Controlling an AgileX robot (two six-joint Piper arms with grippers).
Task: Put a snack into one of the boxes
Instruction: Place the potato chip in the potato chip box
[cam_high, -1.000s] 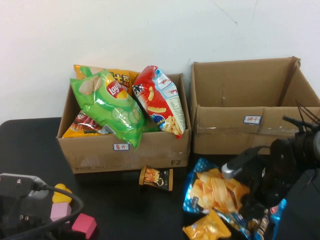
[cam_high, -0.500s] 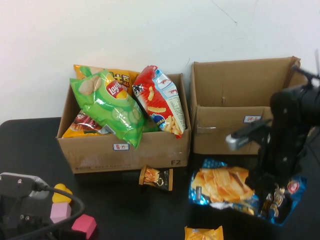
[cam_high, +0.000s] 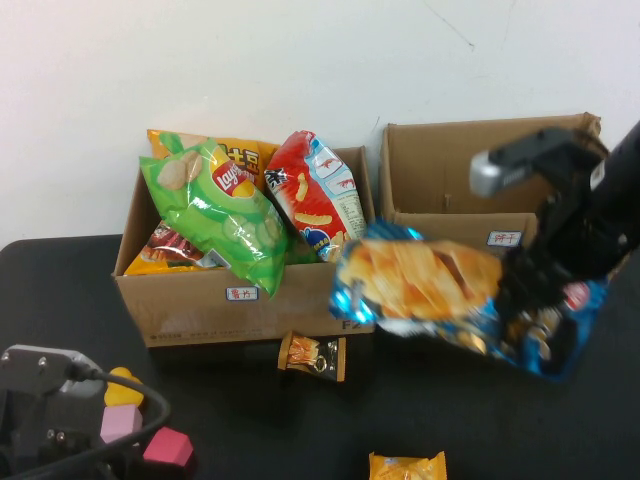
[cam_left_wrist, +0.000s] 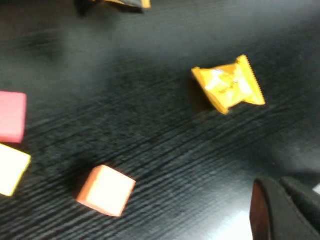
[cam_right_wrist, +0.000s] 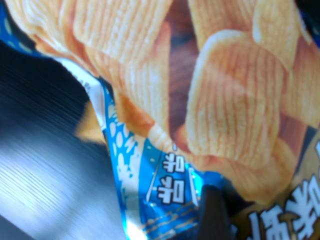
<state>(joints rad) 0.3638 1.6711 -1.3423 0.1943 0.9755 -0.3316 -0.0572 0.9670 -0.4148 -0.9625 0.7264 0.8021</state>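
My right gripper is shut on a blue bag of ridged crisps and holds it in the air, lying across, in front of the gap between the two cardboard boxes. In the right wrist view the bag fills the picture, with one dark finger pressed on its blue edge. The left box is full of snack bags. The right box shows no contents. My left gripper is parked low at the front left, over the black table.
A small orange packet lies at the front, also in the left wrist view. A small dark packet lies before the left box. Yellow, pink and red blocks sit by the left arm.
My right gripper has lifted the blue crisp bag off the table and carried it up and left, towards the boxes. The small orange packet stayed on the table. The left arm has not moved.
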